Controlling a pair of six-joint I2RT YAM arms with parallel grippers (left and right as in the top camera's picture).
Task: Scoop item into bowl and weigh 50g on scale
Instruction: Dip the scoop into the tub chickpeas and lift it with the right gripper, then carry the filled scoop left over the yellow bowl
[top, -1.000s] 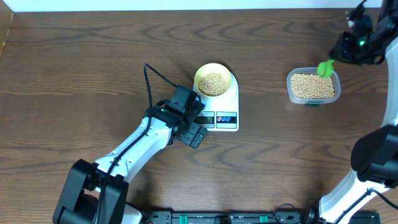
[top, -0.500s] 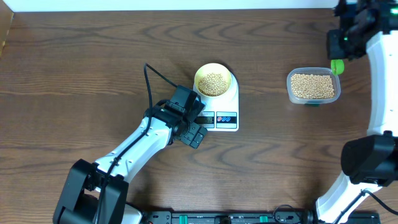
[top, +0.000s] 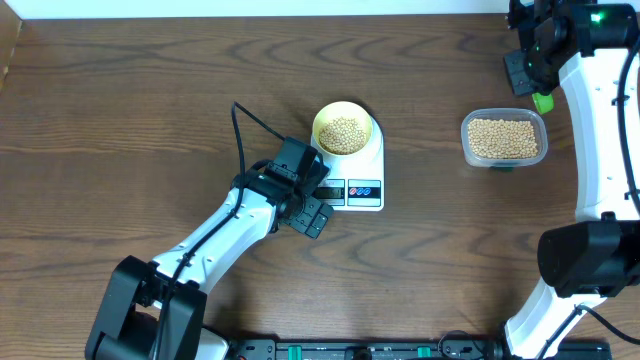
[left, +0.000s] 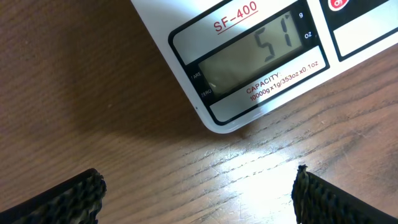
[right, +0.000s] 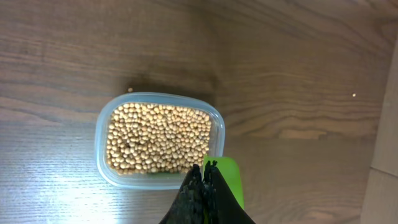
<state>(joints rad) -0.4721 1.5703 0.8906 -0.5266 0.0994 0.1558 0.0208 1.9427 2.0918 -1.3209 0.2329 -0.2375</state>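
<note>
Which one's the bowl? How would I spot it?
Find the white scale near the middle of the wooden table. The bowl sits on its platform: small, round, pale yellow, holding beans. The other bean container, off to the right, is a clear rectangular tub.

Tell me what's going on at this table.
The robot is weighing out beans. The pale yellow bowl holding them sits on the white scale, whose display reads 51. The left pincer hangs open just in front of the scale, holding nothing. The right pincer, shut on a green scoop, hovers near the clear tub of more beans.
</note>
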